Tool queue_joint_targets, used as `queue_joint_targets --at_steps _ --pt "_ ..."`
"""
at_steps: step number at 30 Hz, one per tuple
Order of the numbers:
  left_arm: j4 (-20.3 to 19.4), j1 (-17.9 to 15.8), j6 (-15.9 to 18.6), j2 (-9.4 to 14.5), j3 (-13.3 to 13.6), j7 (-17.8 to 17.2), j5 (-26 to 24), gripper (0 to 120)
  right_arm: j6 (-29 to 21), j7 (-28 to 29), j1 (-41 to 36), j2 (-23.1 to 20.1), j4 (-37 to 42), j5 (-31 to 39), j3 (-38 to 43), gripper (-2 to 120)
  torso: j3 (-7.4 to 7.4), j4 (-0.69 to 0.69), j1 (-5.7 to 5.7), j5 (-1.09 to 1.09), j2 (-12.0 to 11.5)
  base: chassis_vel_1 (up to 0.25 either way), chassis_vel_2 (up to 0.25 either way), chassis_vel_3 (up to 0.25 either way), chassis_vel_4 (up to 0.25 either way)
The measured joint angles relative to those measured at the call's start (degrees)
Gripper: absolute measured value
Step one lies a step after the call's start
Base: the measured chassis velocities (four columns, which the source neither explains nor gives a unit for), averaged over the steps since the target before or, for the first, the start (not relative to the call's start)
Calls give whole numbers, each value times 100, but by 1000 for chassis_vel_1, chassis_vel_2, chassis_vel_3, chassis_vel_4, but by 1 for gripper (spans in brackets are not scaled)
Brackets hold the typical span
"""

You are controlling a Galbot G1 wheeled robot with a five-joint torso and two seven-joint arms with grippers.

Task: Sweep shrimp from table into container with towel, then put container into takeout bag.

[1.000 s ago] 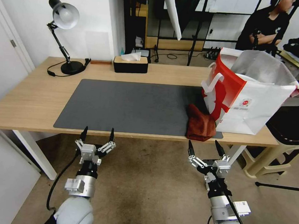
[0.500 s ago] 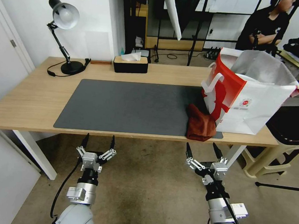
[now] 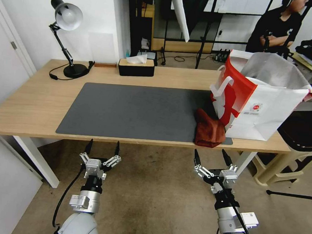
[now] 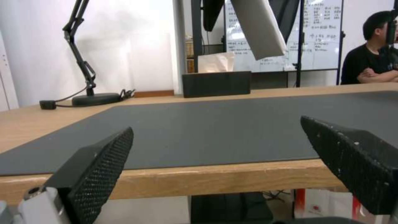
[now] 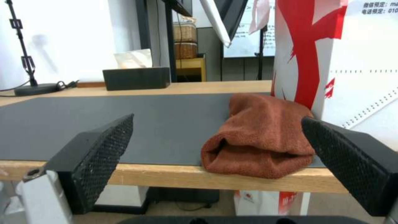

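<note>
The towel (image 3: 208, 130) lies bunched at the table's (image 3: 28, 104) near edge, on the mat's (image 3: 135, 110) corner, touching the bag (image 3: 267, 103). Both grippers hang below that edge with fingers spread, holding nothing: the right gripper (image 3: 210, 157) just before the towel, the left gripper (image 3: 103, 146) well apart from it

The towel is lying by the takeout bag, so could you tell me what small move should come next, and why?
Probably none beyond keeping both open grippers, left and right, off the table: the mat shows no shrimp, and the towel lies released beside the takeout bag.
</note>
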Motion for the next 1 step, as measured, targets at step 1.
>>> queue_joint_targets --at_steps 1 --pt "0 0 1 0 0 0 -1 100 -1 0 0 0 0 0 0 100 0 0 0 0 0 0 0 0 0"
